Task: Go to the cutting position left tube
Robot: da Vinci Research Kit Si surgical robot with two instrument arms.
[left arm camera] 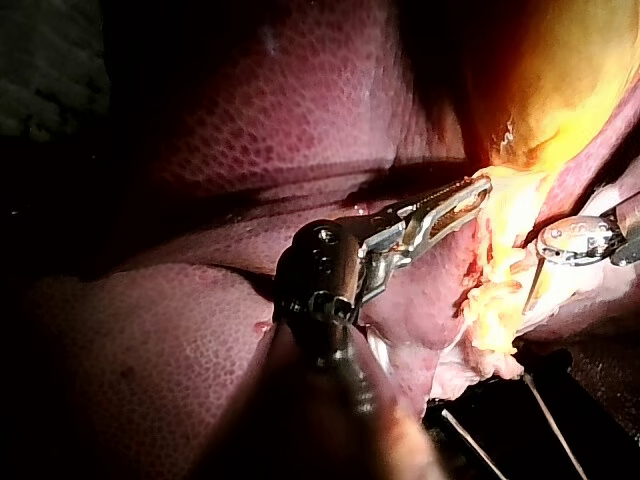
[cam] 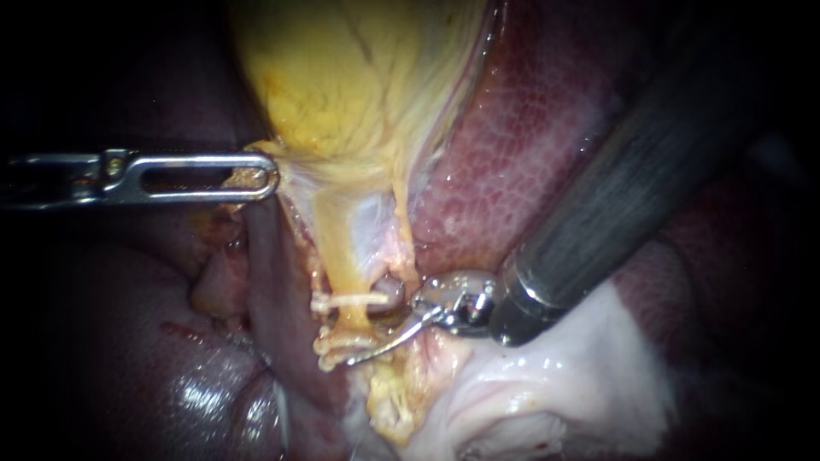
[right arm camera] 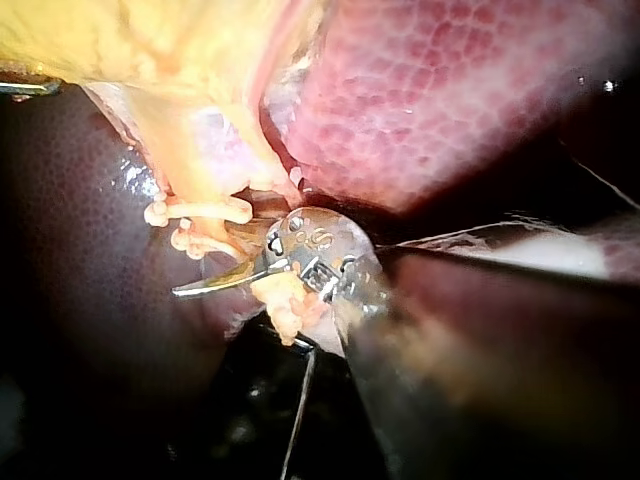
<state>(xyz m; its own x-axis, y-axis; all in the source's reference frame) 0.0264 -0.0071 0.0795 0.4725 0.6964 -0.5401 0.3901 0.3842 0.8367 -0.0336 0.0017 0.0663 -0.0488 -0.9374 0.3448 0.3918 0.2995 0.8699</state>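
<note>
A yellow tube (cam: 344,252) runs down from the gallbladder (cam: 359,77) and carries two pale clips (cam: 350,300), one above the other. My right instrument (cam: 369,331) comes in from the upper right. Its thin curved blades stand open at the tube; the lower blade (cam: 384,346) crosses in front near the lower clip (cam: 340,343), and the upper one is mostly hidden behind the tube. In the right wrist view the blades (right arm camera: 215,265) sit just beside the clips (right arm camera: 200,212). My left instrument (cam: 256,175) is shut on tissue at the gallbladder's lower edge and holds it leftward.
Red mottled liver (cam: 521,145) lies right of the tube and darker liver (cam: 128,341) below left. Pale white tissue (cam: 547,376) spreads under the right instrument's shaft (cam: 632,179). A thinner strand (cam: 400,226) runs just right of the clipped tube.
</note>
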